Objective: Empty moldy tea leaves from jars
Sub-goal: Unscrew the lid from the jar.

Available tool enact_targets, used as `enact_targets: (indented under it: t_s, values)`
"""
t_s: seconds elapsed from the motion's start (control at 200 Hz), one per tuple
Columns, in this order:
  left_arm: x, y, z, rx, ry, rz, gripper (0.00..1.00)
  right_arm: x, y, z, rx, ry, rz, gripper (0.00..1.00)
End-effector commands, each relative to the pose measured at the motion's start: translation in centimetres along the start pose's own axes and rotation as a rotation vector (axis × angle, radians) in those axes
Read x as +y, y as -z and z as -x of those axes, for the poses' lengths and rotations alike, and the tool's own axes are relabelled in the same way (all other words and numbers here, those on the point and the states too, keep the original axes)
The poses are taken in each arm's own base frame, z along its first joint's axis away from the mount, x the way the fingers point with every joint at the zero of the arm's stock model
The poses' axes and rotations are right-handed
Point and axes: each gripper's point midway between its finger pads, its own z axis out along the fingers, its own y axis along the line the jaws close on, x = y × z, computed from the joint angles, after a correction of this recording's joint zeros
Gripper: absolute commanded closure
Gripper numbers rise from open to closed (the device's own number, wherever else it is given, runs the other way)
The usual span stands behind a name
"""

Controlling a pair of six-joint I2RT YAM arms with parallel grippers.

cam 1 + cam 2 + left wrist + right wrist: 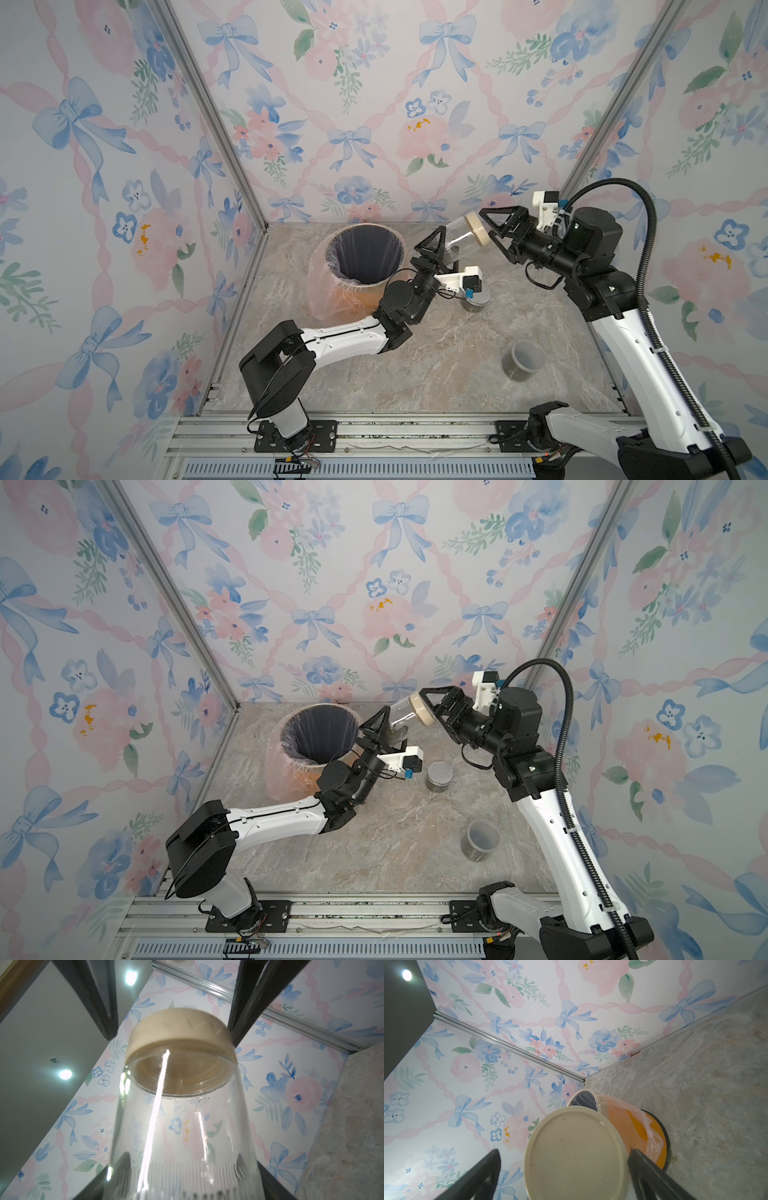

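Now the left tool clamps the beige-lidded jar, the right tool spread around its lid.

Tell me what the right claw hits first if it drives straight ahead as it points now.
The beige lid of the jar in the left claw. The right claw stands open with that lid dead ahead, seemingly very close.

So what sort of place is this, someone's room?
Likely a robot test booth, not a room: wallpaper panels on aluminium posts, left arm and right arm bolted to a rail.
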Motion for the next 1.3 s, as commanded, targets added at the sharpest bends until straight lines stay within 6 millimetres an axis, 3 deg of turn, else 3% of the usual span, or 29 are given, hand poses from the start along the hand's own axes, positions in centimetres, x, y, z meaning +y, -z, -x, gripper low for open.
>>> enact_targets:
  t_s: [0.0,0.375,0.58,0.78,0.945,1.04,1.295]
  values:
    - [5.4,-0.4,1.7,-0.042,0.095,0.157,0.77,0.2,-0.8,-0.4,0.022,-0.004,0.025,0.03]
    - [5.0,-0.5,2.5,-0.068,0.118,0.148,0.77,0.4,-1.6,-0.2,0.024,-0.012,0.054,0.00]
    - [4.3,-1.0,2.6,-0.069,0.115,0.137,0.77,0.2,-1.9,-0.4,0.031,-0.021,0.060,0.04]
    - [4.0,-1.0,2.6,-0.069,0.120,0.131,0.77,0.5,-1.7,-0.4,0.032,-0.004,0.061,0.27]
    - [4.0,-1.1,2.7,-0.069,0.128,0.129,0.77,0.2,-1.7,-0.6,0.038,0.004,0.055,0.39]
    - [3.9,-1.2,2.9,-0.075,0.158,0.102,0.77,0.1,-1.7,-0.8,0.048,0.017,0.052,0.52]
    - [4.2,-0.8,4.1,-0.109,0.405,-0.064,0.77,0.9,-1.2,-1.4,0.083,0.095,0.080,0.61]
